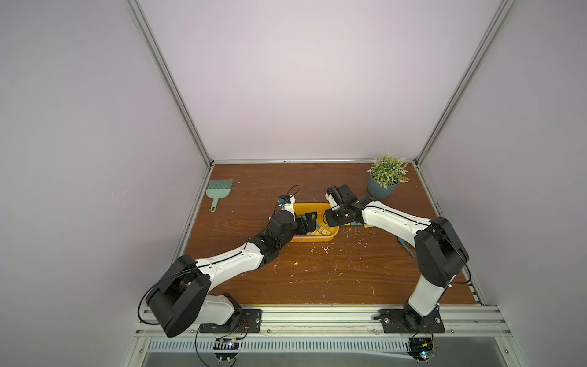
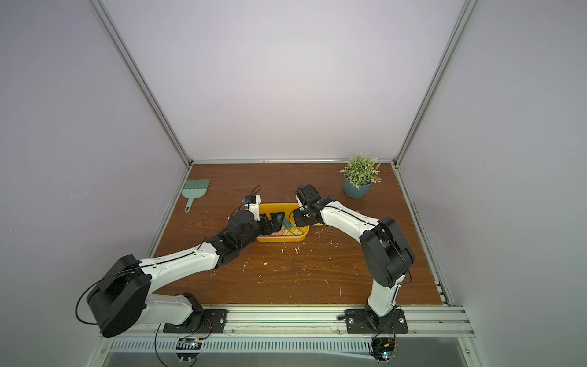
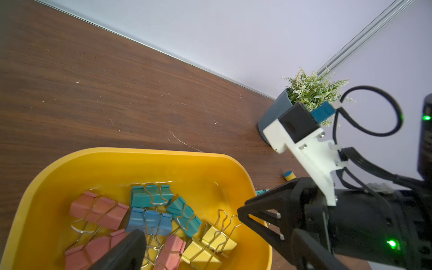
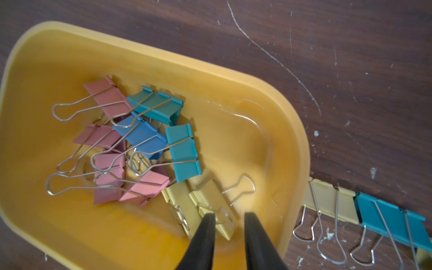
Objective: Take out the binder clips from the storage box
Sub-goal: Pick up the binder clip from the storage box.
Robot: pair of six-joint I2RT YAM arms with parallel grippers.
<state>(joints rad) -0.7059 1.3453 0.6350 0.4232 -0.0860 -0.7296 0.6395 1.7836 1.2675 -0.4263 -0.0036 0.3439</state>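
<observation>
R pincer (image 4: pixel 228 218) narrow astride yellow clip (image 4: pixel 211 197), long axis skew to box (image 4: pixel 163 57) walls; L pincer (image 1: pixel 309 224) wide.

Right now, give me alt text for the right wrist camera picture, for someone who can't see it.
The right gripper, jaws slightly apart, straddles a yellow binder clip inside the yellow storage box. A pile of pink, teal and blue clips lies beside it; another yellow clip and a teal clip lie outside on the scratched wooden table.

I see the storage box (image 3: pixel 145 159) holding pink, teal, blue and yellow binder clips (image 3: pixel 152 217) in a heap; the right gripper (image 3: pixel 259 217) hangs over a yellow one.
</observation>
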